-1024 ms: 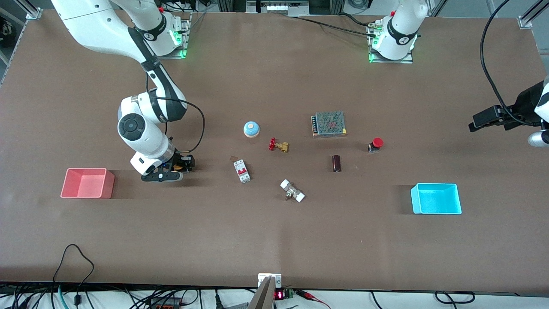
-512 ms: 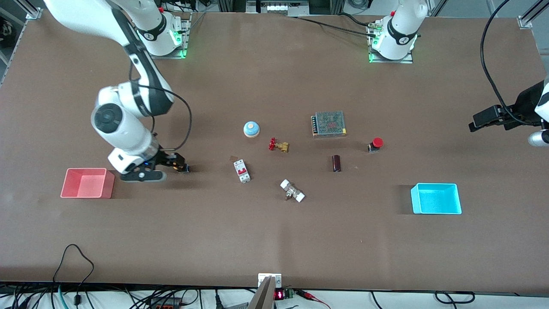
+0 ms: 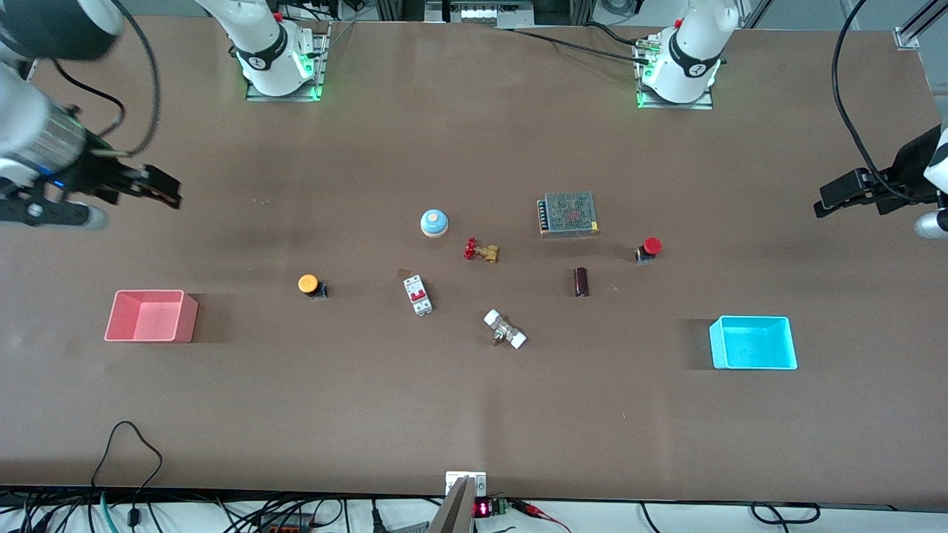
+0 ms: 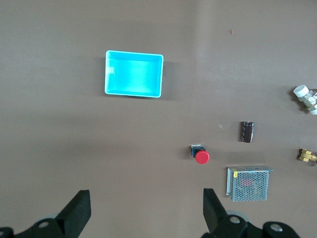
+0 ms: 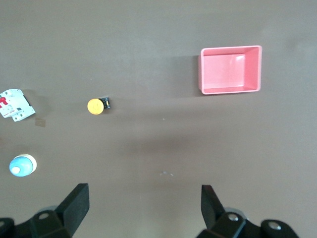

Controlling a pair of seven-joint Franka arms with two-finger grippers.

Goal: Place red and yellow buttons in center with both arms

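A wide matte brown worktop (image 3: pixel 474 414) fills nearly the whole front view, evenly lit, with soft shadows lying beside the items on it. Aluminium frame posts (image 3: pixel 912 31) stand at its two corners at the robots' edge. Along the edge nearest the front camera, black cables (image 3: pixel 129 474) loop onto the surface, and a small red digital display (image 3: pixel 482 508) glows at mid-edge.

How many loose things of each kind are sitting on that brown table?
Push buttons: 2, yellow button and red button
Bins: 2, pink bin and cyan bin
Valves: 2, red-handled valve and white-ended valve
Blue dome: 1
Circuit breaker: 1
Metal mesh box: 1
Dark cylinder: 1
Total: 10
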